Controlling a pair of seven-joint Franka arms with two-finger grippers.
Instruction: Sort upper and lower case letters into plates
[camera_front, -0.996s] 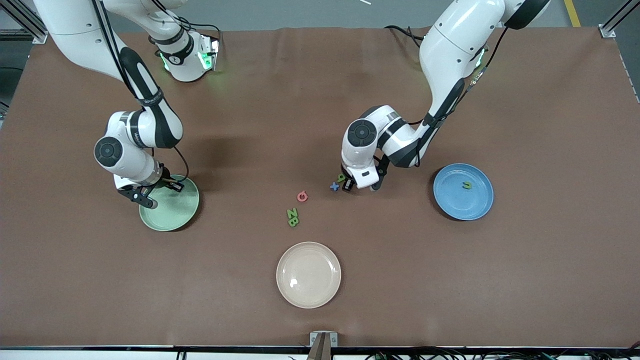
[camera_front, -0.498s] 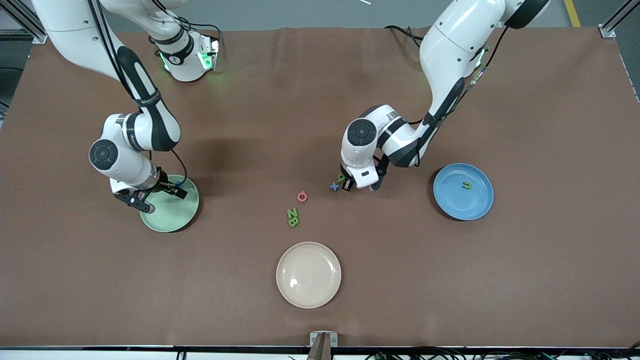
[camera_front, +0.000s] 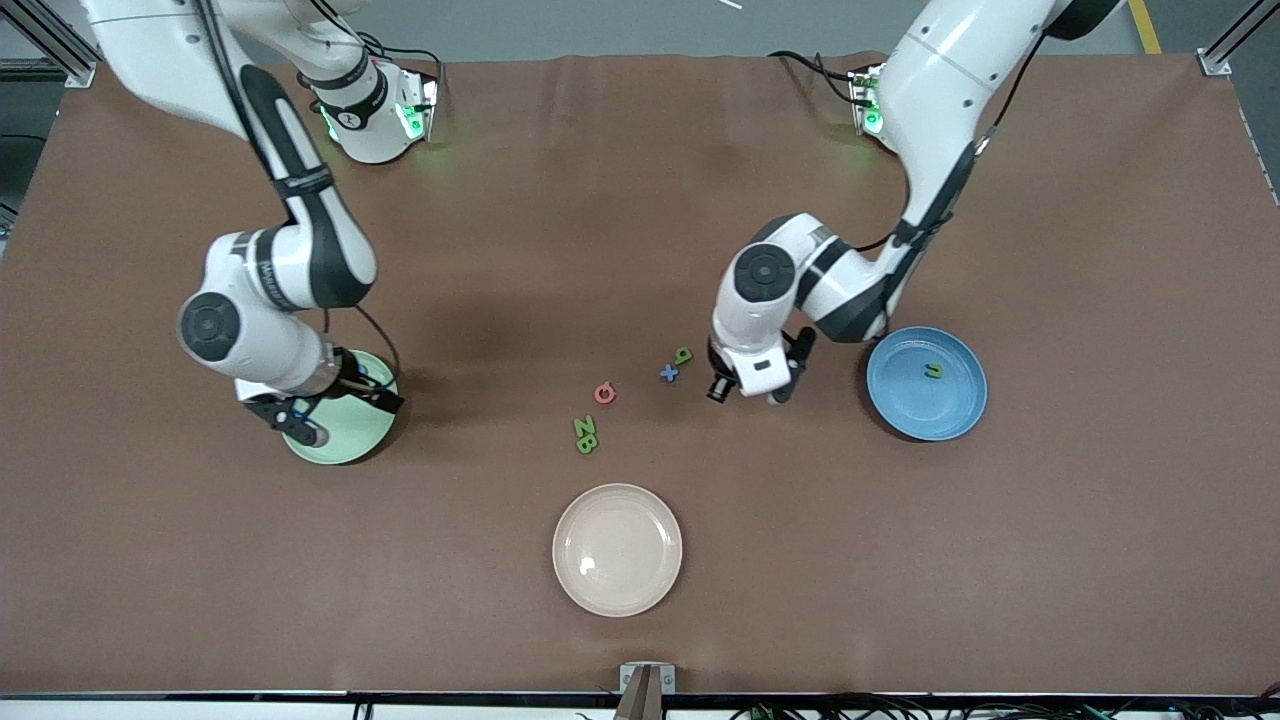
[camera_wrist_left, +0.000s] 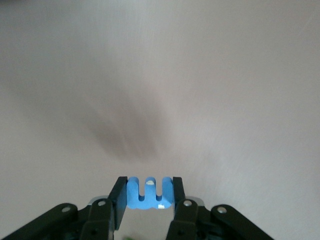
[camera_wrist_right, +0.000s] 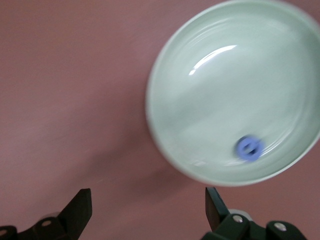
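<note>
The left pincer (camera_wrist_left: 148, 202) is gripping a blue letter (camera_wrist_left: 149, 194), prongs pointing away, above the table (camera_front: 1050, 520) near the blue plate (camera_front: 905, 415). The right pincer (camera_wrist_right: 148, 210) is hanging wide open, holding nothing, over the mint green plate (camera_wrist_right: 200, 100), where a blue round letter (camera_wrist_right: 250, 148) is lying.

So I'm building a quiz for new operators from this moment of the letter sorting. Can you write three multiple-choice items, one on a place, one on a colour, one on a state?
1. Where does the small blue round letter lie?
A. in the mint green plate
B. in the blue plate
C. in the cream plate

2. What colour is the letter clamped in the left gripper?
A. pinkish red
B. blue
C. olive

3. How do the right gripper's fingers stand?
A. shut on a letter
B. shut on nothing
C. open, holding nothing

Answers:
1 A: the right wrist view shows it inside that plate.
2 B: the left wrist view shows a blue letter between the fingers.
3 C: the fingers stand wide apart over the plate's edge.
</note>
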